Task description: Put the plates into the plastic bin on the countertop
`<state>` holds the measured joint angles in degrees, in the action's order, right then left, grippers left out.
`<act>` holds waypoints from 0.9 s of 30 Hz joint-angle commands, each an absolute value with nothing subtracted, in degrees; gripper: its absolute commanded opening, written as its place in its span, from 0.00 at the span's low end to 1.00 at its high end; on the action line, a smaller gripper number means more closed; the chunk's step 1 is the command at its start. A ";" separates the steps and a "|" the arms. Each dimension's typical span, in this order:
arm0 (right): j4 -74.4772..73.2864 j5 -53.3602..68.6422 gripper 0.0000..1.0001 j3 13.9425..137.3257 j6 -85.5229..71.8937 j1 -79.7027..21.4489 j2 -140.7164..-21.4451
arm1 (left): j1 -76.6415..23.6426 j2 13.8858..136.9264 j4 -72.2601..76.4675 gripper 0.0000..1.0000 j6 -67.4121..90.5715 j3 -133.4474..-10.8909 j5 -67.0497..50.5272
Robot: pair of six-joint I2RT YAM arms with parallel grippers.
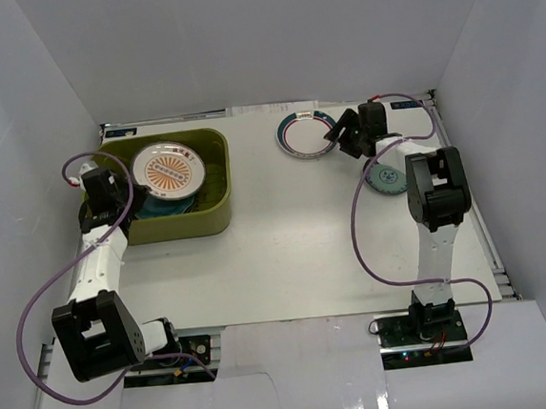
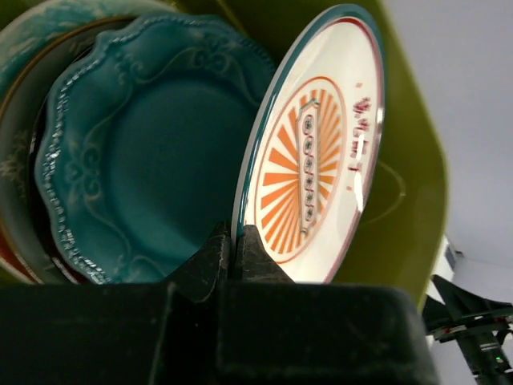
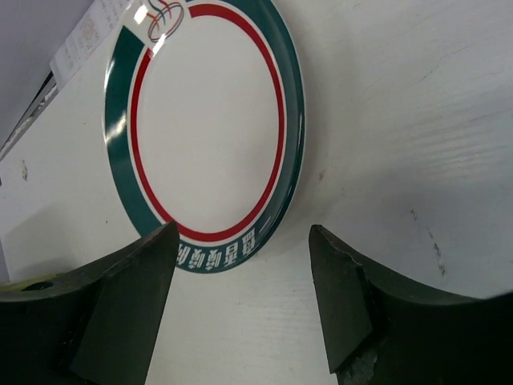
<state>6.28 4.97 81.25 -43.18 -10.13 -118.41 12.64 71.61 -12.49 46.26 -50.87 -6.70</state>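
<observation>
Black fingers of our left hand (image 2: 232, 250) are clenched on the lower rim of the round orange-sunburst plate (image 2: 313, 160), which is held tilted, closer to flat than on edge, over the plates in the olive-green plastic bin (image 2: 413, 192). Just below it, a scalloped teal plate (image 2: 152, 152) tops the other plates lying in the bin. We judge the grip narrow: only a sliver of rim sits between the pads, so the plate could pivot or slip. A release from this tilt would let it slap onto the scalloped teal plate or wedge against the bin wall.

Our right hand (image 3: 240, 245) is released, its fingers spread wide just short of the near edge of the white plate with a teal-and-red rim (image 3: 208, 120), which lies flat on the white tabletop (image 3: 401, 104). We see no gap under that rim, so closing there may only push the plate along or scrape the surface. A small teal plate (image 1: 386, 179) lies partly under the right arm (image 1: 435, 200), and a careless swing could knock it.
</observation>
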 commanded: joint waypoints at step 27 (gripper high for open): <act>31.80 9.40 0.08 71.74 -53.01 -7.29 -112.08 | 12.83 62.76 -9.68 0.98 38.58 -51.67 -10.79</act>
<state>22.68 8.71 73.41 -55.44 -7.94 -121.91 12.58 66.87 -12.43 39.16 -48.12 -4.05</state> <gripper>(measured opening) 0.101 0.978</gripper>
